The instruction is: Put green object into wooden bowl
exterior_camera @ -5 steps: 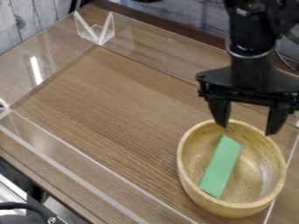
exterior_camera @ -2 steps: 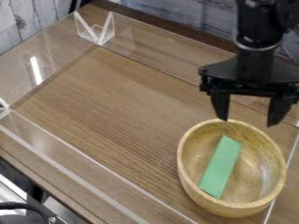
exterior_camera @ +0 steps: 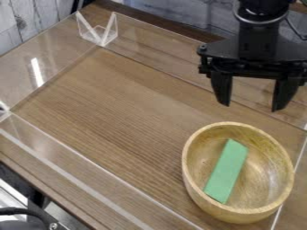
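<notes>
The flat light-green block [exterior_camera: 227, 170] lies inside the round tan wooden bowl [exterior_camera: 192, 166], near right on the wooden surface [exterior_camera: 108, 99]. The black gripper [exterior_camera: 254, 91] hangs open and empty above the bowl's far side. If it dips, it could bump the rim and tip the bowl.

- The wooden bowl [exterior_camera: 238, 174] sits on the surface [exterior_camera: 108, 103] at the near right corner.
- The green object [exterior_camera: 227, 171] lies inside the bowl, running from near to far across its floor.
- The gripper [exterior_camera: 252, 93] hangs behind and above the bowl, jaws spread, clear of its rim.
- A clear wall [exterior_camera: 54, 157] borders the surface along its left and near edges.
- A small clear stand [exterior_camera: 97, 30] sits at the far left corner.
</notes>
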{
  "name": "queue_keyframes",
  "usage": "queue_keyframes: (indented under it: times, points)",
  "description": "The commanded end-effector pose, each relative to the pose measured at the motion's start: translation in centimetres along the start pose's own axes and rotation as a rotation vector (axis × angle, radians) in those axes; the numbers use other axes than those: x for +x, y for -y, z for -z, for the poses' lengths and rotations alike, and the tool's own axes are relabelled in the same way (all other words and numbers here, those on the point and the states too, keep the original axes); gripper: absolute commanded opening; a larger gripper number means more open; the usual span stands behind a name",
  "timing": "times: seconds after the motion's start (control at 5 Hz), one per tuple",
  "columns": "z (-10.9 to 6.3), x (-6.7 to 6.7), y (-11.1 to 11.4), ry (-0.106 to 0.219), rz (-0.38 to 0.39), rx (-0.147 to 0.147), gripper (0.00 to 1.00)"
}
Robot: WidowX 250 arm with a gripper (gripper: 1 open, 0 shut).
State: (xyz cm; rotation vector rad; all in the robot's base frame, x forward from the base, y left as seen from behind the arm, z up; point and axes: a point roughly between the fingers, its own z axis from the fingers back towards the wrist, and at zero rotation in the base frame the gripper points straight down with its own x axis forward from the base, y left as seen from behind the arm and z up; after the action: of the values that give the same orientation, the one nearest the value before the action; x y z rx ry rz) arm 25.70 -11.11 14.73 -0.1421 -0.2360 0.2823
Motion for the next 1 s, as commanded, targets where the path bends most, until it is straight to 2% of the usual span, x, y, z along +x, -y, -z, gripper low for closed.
queue_keyframes:
  times: [0.0,0.2,0.4,0.6,0.8]
  points:
    - [-0.5,1.2,0.4,0.024,0.030,-0.033,1.00]
    - [0.0,2.1,0.6,0.017,0.059,-0.039,1.00]
    - [-0.1,2.1,1.4,0.003,0.117,-0.046,1.00]
    - [-0.5,1.3,2.0,-0.013,0.156,-0.050,1.00]
    - [-0.9,0.8,1.9,-0.013,0.134,-0.044,1.00]
